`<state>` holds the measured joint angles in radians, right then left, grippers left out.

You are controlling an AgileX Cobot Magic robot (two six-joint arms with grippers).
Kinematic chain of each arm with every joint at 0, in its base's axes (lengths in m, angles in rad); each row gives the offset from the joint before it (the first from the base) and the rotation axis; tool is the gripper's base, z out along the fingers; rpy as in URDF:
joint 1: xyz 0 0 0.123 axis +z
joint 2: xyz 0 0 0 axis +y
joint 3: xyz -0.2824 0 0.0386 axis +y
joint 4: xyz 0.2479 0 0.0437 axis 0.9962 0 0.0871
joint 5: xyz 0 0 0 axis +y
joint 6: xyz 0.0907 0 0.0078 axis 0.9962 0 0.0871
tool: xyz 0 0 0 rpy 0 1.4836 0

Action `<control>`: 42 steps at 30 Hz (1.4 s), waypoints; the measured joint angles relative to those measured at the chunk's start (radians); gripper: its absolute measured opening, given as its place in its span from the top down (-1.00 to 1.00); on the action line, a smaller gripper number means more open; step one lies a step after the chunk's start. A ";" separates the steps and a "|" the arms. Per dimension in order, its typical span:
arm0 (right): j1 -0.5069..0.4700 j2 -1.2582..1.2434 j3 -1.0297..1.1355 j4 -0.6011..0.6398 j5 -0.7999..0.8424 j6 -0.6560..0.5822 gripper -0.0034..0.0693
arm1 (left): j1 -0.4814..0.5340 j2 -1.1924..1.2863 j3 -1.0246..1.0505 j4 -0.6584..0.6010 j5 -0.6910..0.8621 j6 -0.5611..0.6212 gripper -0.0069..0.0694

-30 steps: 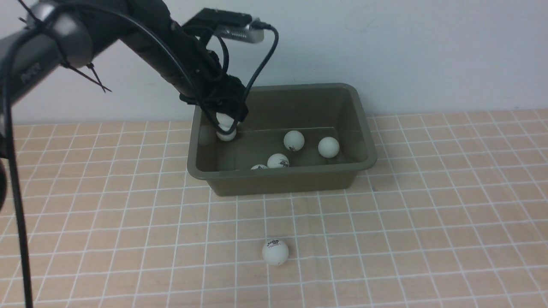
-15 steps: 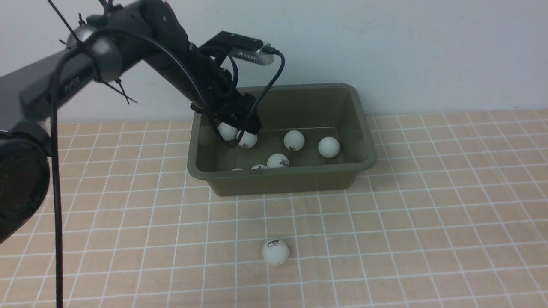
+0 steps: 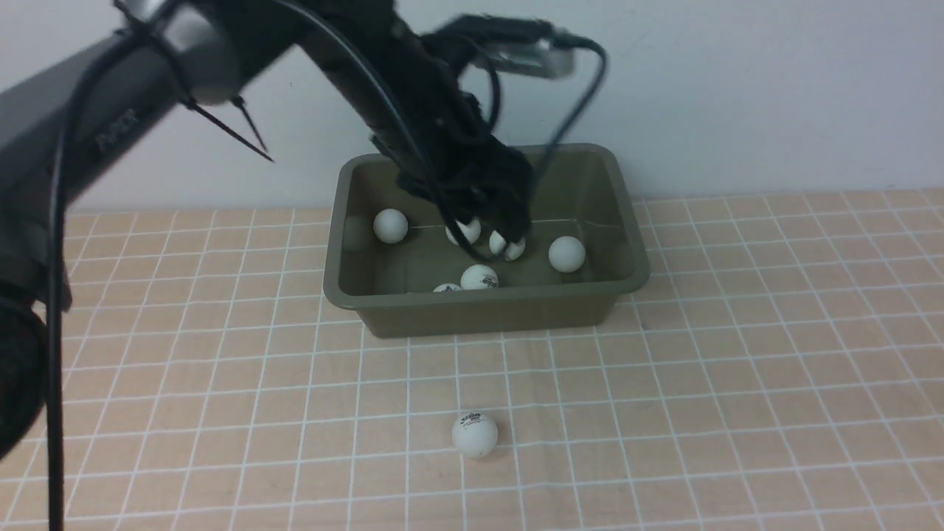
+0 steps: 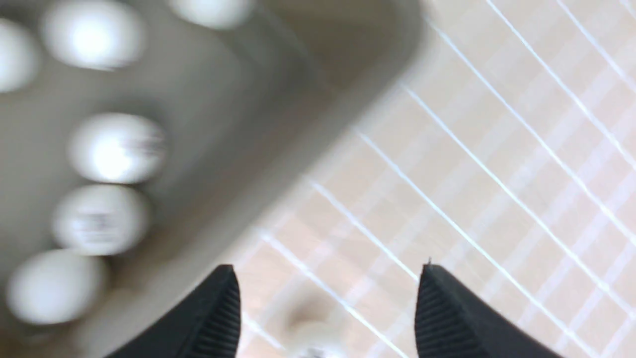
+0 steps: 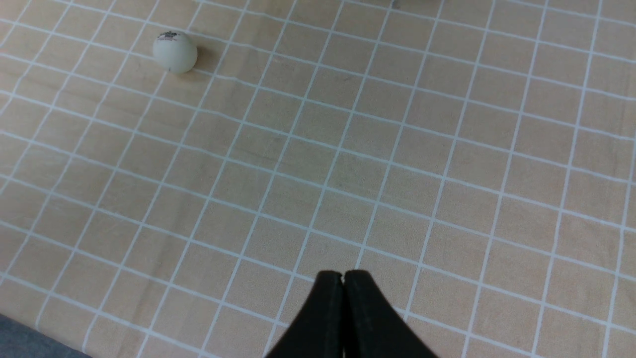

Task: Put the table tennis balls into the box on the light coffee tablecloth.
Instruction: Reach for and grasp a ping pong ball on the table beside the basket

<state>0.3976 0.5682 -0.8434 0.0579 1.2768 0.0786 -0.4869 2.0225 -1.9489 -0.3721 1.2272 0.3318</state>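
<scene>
The olive-green box (image 3: 487, 301) stands on the light coffee tablecloth (image 3: 664, 405) and holds several table tennis balls, such as one at its left side (image 3: 390, 226) and one at its right (image 3: 566, 254). One table tennis ball (image 3: 474, 434) lies on the cloth in front of the box. My left gripper (image 3: 495, 230) hangs over the middle of the box and hides parts of two balls. In the blurred left wrist view it (image 4: 328, 272) is open and empty, with the box (image 4: 258, 99) and its balls (image 4: 117, 146) beside it. My right gripper (image 5: 343, 274) is shut and empty above bare cloth, far from the loose ball (image 5: 174, 51).
A white wall runs close behind the box. The black left arm with its cables (image 3: 369, 66) reaches across from the left above the box. The cloth's edge over a grey floor (image 5: 30, 343) shows in the right wrist view.
My left arm has swung right from the box's left side to over its middle. A ball that was at the gripper now lies at the left of the box.
</scene>
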 joint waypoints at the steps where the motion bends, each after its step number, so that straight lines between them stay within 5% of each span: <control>1: 0.000 0.000 0.000 0.000 0.000 0.000 0.96 | -0.043 -0.001 0.013 0.035 0.001 -0.001 -0.20; 5: 0.000 0.000 0.000 0.000 0.000 0.001 0.96 | -0.174 -0.001 0.071 0.246 0.003 -0.055 -0.19; 9: 0.000 0.000 0.000 0.000 0.000 0.001 0.96 | -0.202 -0.002 0.123 0.342 0.003 -0.109 -0.19; 21: 0.000 0.000 0.000 0.000 0.000 0.002 0.96 | -0.135 -0.003 0.372 0.240 -0.008 -0.075 -0.19; 42: 0.000 0.000 0.000 0.000 0.000 0.002 0.96 | -0.136 -0.003 0.397 0.227 -0.165 -0.064 -0.18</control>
<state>0.3976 0.5682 -0.8434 0.0579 1.2768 0.0804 -0.6227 2.0197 -1.5523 -0.1455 1.0623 0.2674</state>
